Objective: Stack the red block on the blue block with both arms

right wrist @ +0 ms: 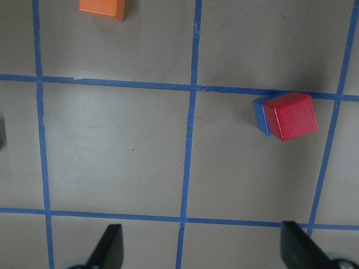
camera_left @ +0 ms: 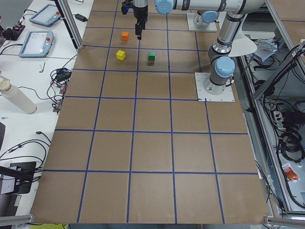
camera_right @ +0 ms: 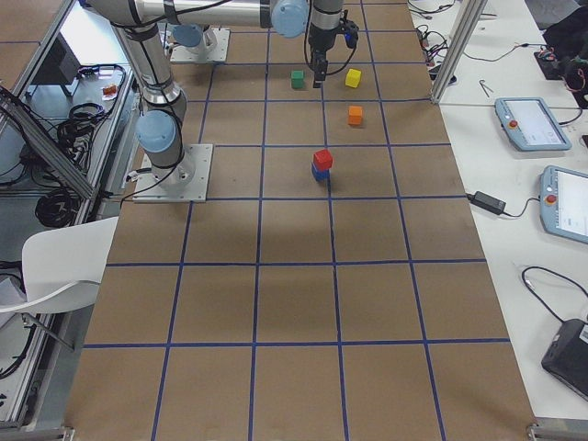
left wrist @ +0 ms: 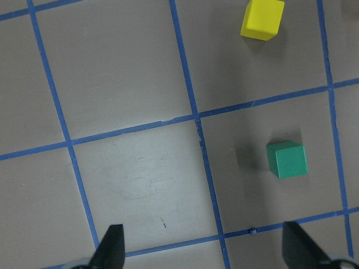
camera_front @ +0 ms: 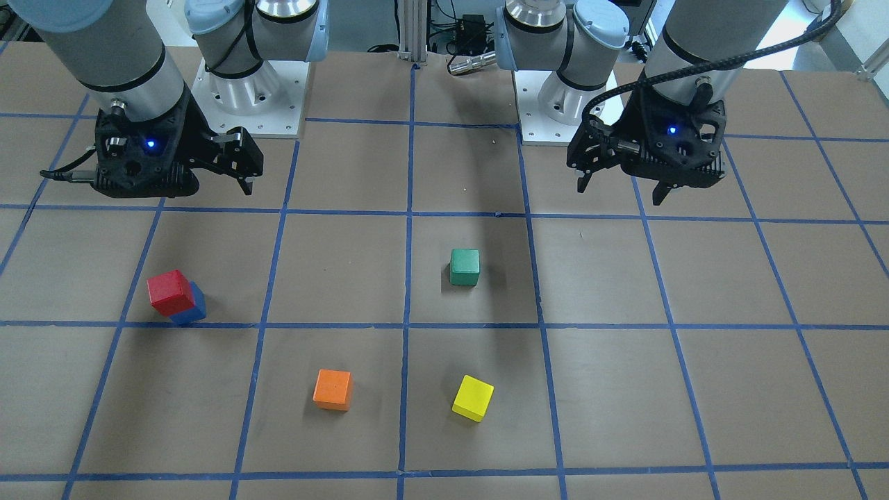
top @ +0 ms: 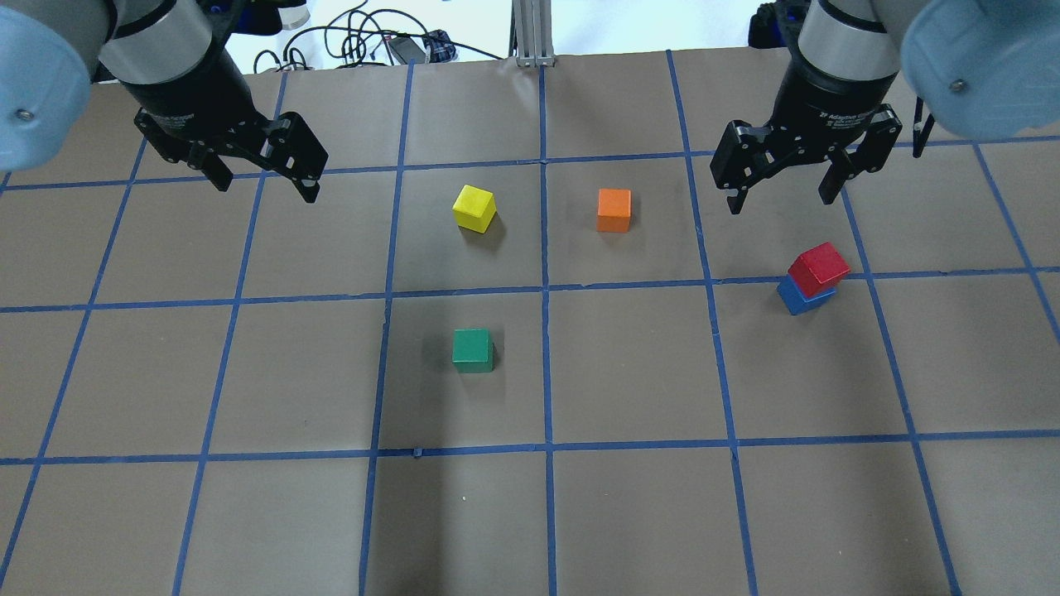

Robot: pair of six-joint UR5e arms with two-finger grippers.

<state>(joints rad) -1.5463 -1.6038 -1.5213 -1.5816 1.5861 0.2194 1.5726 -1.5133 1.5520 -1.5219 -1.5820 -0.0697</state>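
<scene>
The red block (top: 819, 269) sits on top of the blue block (top: 797, 299), turned and shifted a little so one blue edge shows. The stack also shows in the front view, red block (camera_front: 170, 292) over blue block (camera_front: 191, 310), and in the right wrist view (right wrist: 290, 116). My right gripper (top: 780, 203) hangs open and empty above the table, just beyond the stack and apart from it. My left gripper (top: 265, 189) hangs open and empty on the far left side, well away from the stack. Its fingertips (left wrist: 112, 249) frame bare table.
A yellow cube (top: 474, 208) and an orange cube (top: 614, 209) lie in the far middle squares. A green cube (top: 473, 349) lies nearer the robot, left of centre. The brown table (top: 629, 513) is marked by a blue tape grid.
</scene>
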